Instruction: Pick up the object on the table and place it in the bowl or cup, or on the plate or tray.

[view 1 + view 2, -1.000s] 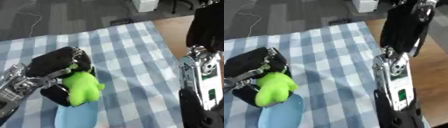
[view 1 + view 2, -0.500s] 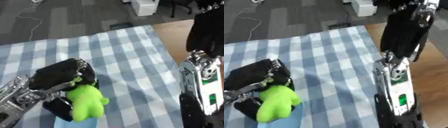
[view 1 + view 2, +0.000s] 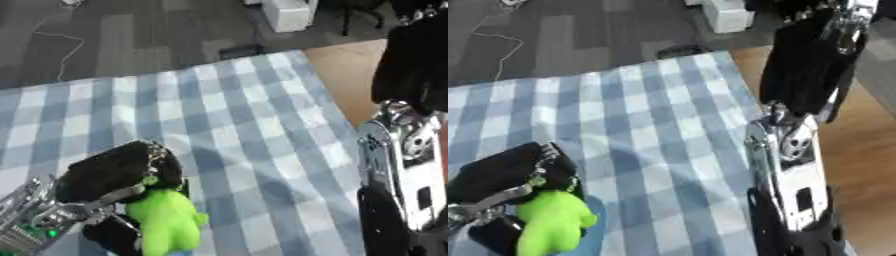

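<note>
- Left hand (image 3: 118,175) is curled around a bright green soft toy (image 3: 164,222), carrying it above the near left corner of the checked tablecloth (image 3: 236,125).
- To place it well, I judge: centre the toy over the pale blue dish (image 3: 592,220) just beneath, lower, then release.
- Right forearm (image 3: 794,170) shows; its hand does too.

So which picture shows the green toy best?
The left eye view: the green toy sits further in, held in the left hand. The right eye view shows it too, closer to the lower left corner.
</note>
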